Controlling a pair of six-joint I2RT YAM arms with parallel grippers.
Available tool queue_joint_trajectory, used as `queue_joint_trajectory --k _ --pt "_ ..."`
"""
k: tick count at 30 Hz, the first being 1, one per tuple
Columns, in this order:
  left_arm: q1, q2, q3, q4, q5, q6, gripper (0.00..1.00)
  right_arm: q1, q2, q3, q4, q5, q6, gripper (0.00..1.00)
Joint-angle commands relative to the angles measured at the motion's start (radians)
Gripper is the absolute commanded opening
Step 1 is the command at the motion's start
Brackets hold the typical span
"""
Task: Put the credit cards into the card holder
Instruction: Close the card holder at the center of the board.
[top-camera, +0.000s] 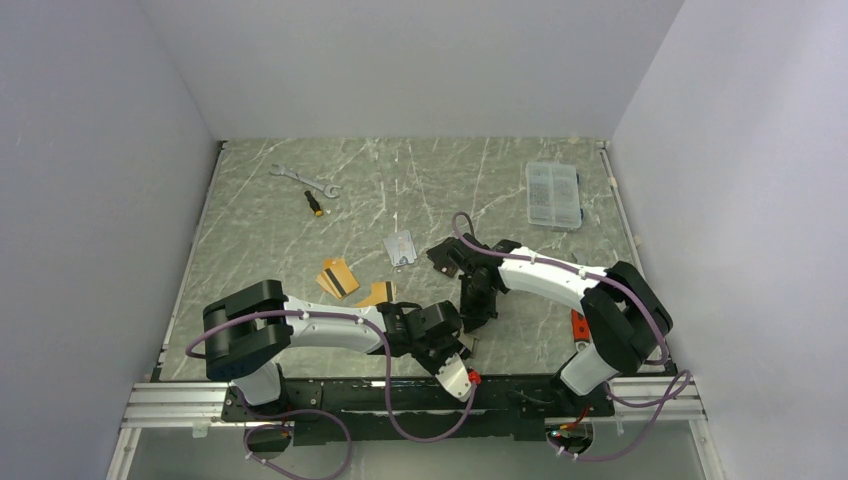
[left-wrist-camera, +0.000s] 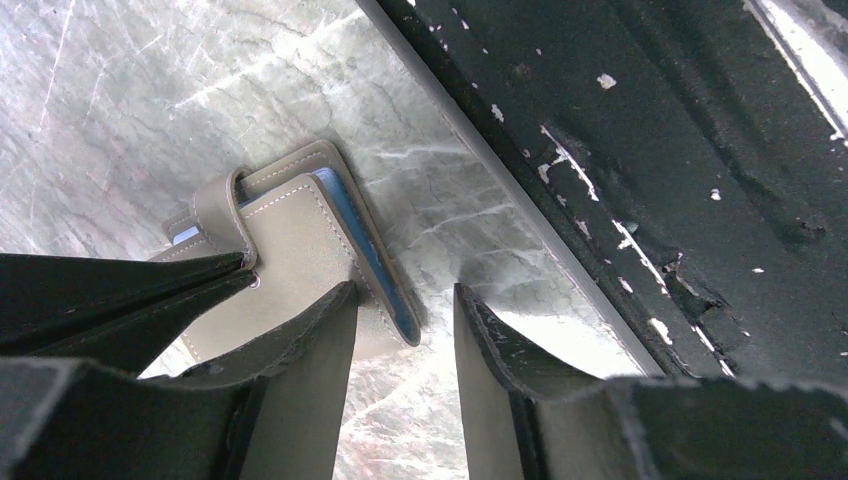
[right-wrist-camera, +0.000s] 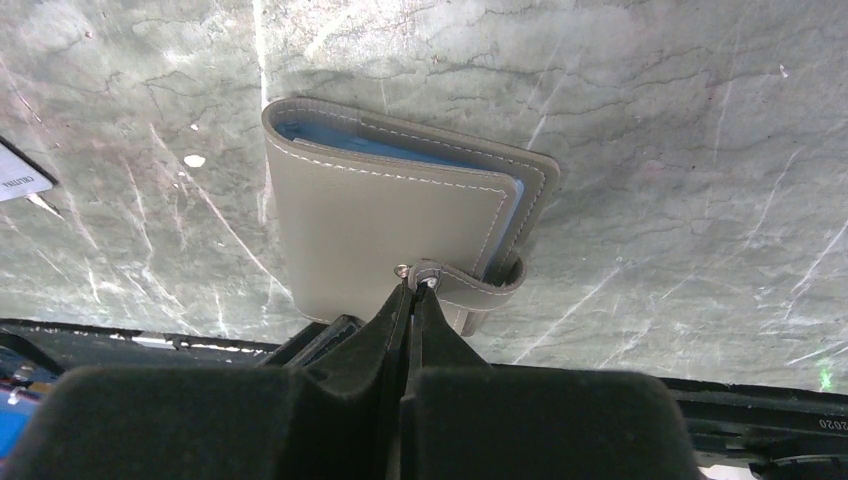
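Note:
The grey-taupe card holder (right-wrist-camera: 385, 225) lies closed and flat on the table, with blue sleeves showing at its edges. My right gripper (right-wrist-camera: 412, 285) is shut on its snap tab (right-wrist-camera: 480, 285) at the snap. My left gripper (left-wrist-camera: 405, 295) is open at the holder's (left-wrist-camera: 290, 250) near corner: one finger (left-wrist-camera: 325, 370) lies over the cover, the other (left-wrist-camera: 490, 380) stands off on bare table. In the top view both grippers meet near the front edge and hide the holder. Three gold-orange credit cards (top-camera: 338, 278) (top-camera: 378, 293) and a silver-grey one (top-camera: 400, 247) lie to the left.
The table's black front rail (left-wrist-camera: 640, 150) runs right beside the left gripper. A wrench (top-camera: 305, 180) and a small screwdriver (top-camera: 315, 203) lie at the back left. A clear compartment box (top-camera: 553, 193) sits at the back right. A black pouch (top-camera: 448, 256) lies behind the right gripper.

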Motion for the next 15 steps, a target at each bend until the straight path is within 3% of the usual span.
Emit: queue_joint_trajectory --k 1,15 --pt "0.002 -0.014 0.004 -0.032 0.031 0.007 0.45 -0.012 0.038 -0.018 0.133 0.082 0.015 0.0" --pt "0.002 -0.018 0.006 -0.045 0.028 0.008 0.44 -0.012 0.071 -0.004 0.143 0.138 0.036 0.0"
